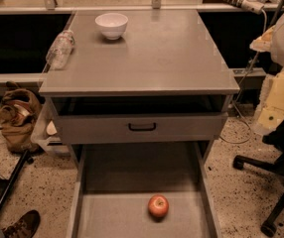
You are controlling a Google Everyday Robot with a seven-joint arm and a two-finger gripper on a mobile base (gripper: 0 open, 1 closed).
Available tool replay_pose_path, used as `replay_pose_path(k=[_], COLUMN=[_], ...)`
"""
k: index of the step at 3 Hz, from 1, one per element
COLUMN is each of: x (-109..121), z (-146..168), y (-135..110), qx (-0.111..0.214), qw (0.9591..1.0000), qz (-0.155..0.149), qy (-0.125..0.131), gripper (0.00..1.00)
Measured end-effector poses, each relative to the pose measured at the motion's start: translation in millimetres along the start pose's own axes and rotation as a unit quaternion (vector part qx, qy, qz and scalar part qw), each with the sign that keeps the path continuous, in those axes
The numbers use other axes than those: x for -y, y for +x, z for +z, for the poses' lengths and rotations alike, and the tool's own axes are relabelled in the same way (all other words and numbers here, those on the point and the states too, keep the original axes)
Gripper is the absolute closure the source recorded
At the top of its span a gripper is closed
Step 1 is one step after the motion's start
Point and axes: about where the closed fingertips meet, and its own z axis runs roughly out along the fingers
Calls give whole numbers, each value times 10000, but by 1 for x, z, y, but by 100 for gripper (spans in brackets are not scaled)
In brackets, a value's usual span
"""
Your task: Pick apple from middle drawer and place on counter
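Note:
The apple (158, 206), small, red and round, lies on the bare floor of the pulled-out middle drawer (112, 217) at the bottom of the view, right of the drawer's centre. The grey counter (152, 58) tops the cabinet above it. The gripper and white and pale yellow parts of the arm (283, 48) show at the right edge, beside the counter and well above the apple.
A white bowl (111, 25) and a lying plastic bottle (60, 48) rest on the counter's far left. The top drawer front with a black handle (142, 127) is slightly open. A black chair base (271, 182) stands right; a brown bag (18, 118) and a shoe (20, 225) are left.

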Motion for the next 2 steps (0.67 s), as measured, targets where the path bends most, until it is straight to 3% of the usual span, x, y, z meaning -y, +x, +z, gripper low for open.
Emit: replay_pose_path(k=[1,2], x=[0,-10], z=[0,17], y=[0,-2], qx=[0,235], qw=[10000,9997], qz=[0,112], qy=[0,46], gripper=[0,0])
